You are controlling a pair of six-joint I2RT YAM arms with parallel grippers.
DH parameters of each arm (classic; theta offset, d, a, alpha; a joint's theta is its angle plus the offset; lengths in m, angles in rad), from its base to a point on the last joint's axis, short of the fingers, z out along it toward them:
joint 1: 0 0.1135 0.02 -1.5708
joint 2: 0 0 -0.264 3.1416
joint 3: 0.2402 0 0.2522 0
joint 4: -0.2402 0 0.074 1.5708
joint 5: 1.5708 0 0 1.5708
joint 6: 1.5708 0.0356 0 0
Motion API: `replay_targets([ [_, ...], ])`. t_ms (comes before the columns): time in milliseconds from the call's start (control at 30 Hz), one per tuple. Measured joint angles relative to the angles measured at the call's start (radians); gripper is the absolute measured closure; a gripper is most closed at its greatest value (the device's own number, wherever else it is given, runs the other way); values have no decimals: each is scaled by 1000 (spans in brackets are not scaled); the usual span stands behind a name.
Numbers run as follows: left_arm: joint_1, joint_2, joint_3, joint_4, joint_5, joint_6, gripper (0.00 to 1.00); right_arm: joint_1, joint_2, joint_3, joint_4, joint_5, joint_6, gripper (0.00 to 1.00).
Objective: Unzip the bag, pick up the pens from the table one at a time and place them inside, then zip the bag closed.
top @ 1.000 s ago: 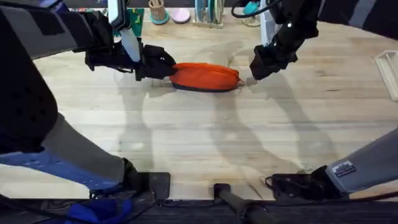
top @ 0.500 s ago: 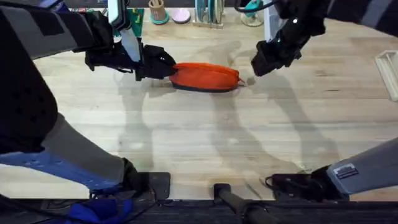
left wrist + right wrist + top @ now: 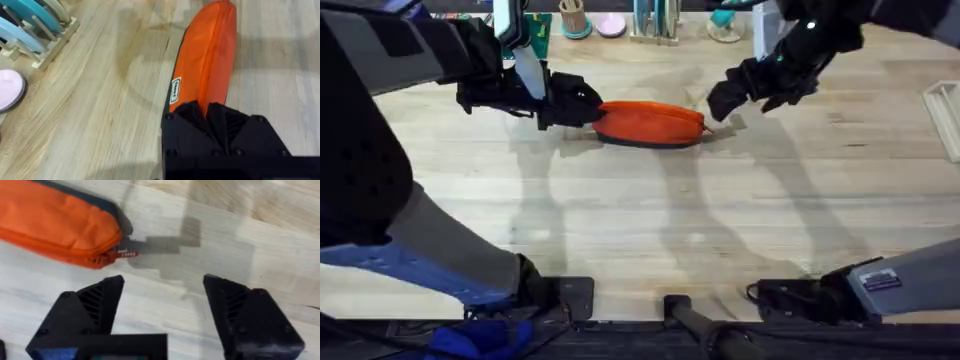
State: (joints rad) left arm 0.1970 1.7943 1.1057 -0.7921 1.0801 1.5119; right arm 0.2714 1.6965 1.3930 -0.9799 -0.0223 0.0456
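Bag (image 3: 650,123): sitting zipped on the desk (image 3: 640,220).
Left end effector (image 3: 206,111): clenching its end.
Right end effector (image 3: 162,307): released, lifting off, looks done.

Open tool (image 3: 162,312) beside bag (image 3: 55,227)

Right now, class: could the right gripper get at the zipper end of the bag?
Probably yes: the right gripper is open beside the bag's free end, with bare table between them.
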Motion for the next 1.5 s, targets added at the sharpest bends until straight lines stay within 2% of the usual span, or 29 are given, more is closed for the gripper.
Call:
replay_targets([
  [67, 0, 0, 0, 0, 0, 0, 959, 0, -27, 0, -14, 0, 0, 11],
  [267, 0, 0, 0, 0, 0, 0, 958, 0, -96, 0, -55, 0, -1, 5],
  [300, 0, 0, 0, 0, 0, 0, 912, 0, -107, 0, -61, 0, -1, 5],
  [367, 1, 0, 0, 0, 0, 0, 747, 0, -126, 0, -71, 0, -1, 5],
  [500, 8, 0, 0, -1, 0, -1, 153, 0, -171, 0, -88, 0, 0, 5],
  [533, 9, 0, 0, -1, 0, -1, 105, 0, -182, 0, -91, 0, -1, 5],
  [600, 10, 0, 0, 0, 0, 0, 88, 0, -203, 0, -98, 0, -1, 5],
  [667, 10, 0, 0, -1, 0, 0, 18, 0, -221, 0, -114, 0, -1, 5],
  [1033, 11, 0, 0, -2, 0, -2, 8, 0, -310, 0, -146, 0, -1, 5],
  [1333, 48, -21, -1, -43, -21, -98, 5, 0, -342, 0, -148, 0, -1, 5],
  [1433, 62, -92, -2, -53, -50, -140, 5, 0, -342, 0, -147, 0, -1, 5],
  [1500, 64, -162, -2, -53, -83, -197, 5, 0, -342, 0, -148, -1, -1, 5],
])
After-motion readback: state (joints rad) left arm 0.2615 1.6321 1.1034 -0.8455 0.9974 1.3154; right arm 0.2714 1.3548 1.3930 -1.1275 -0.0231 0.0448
